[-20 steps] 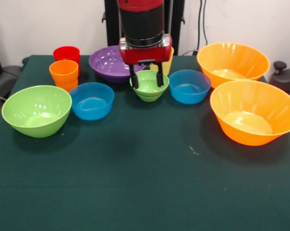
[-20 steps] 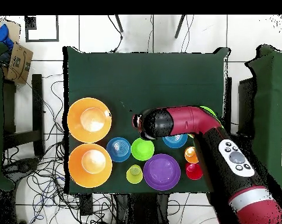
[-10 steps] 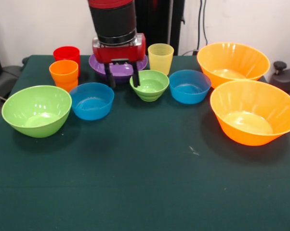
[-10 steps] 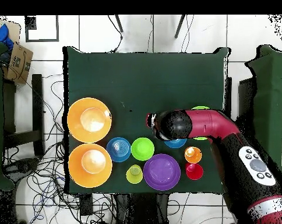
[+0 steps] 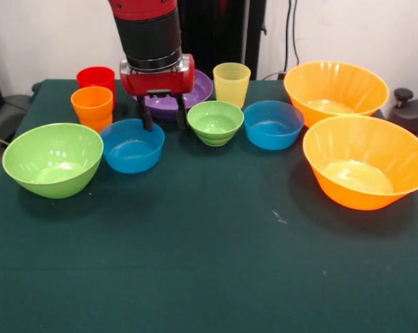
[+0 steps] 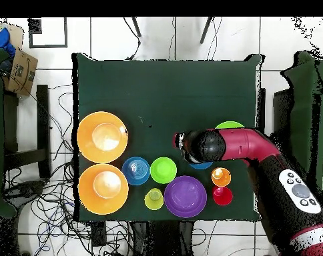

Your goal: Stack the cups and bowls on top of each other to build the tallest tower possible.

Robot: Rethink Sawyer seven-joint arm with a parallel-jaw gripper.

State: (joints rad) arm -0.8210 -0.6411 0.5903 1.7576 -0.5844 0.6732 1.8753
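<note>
**In front of the blue bowl's right side: claw spread, nothing stacked yet**

Just behind the claw (image 5: 161, 116) sits a small glossy blue plastic bowl (image 5: 132, 145), its far rim well behind the nearer dark finger (image 5: 147, 118); the two fingers stand apart and grip nothing. Farther behind the claw lies the wide purple plastic bowl (image 5: 174, 97), and just beside it, on the other finger's side, the small green plastic bowl (image 5: 215, 122). Every bowl and cup stands singly on the green table (image 5: 209, 263); no tower exists yet.

This bowl looks light, thin-walled and stiff, and its gloss suggests a slippery surface. A pinch across the rim wall, one finger inside and one outside, seems the likeliest hold; squeezing the whole body would likely make it pop free.

The front view shows the finger gap, their height above the rim, and the pale yellow translucent tumbler (image 5: 231, 84) standing clear. In the overhead view the arm (image 6: 257, 160) hides the fingers and most of that blue bowl, yet it lays out the row plainly: the two very large orange bowls (image 6: 102, 137) are well apart from the claw, at the row's opposite end.
</note>
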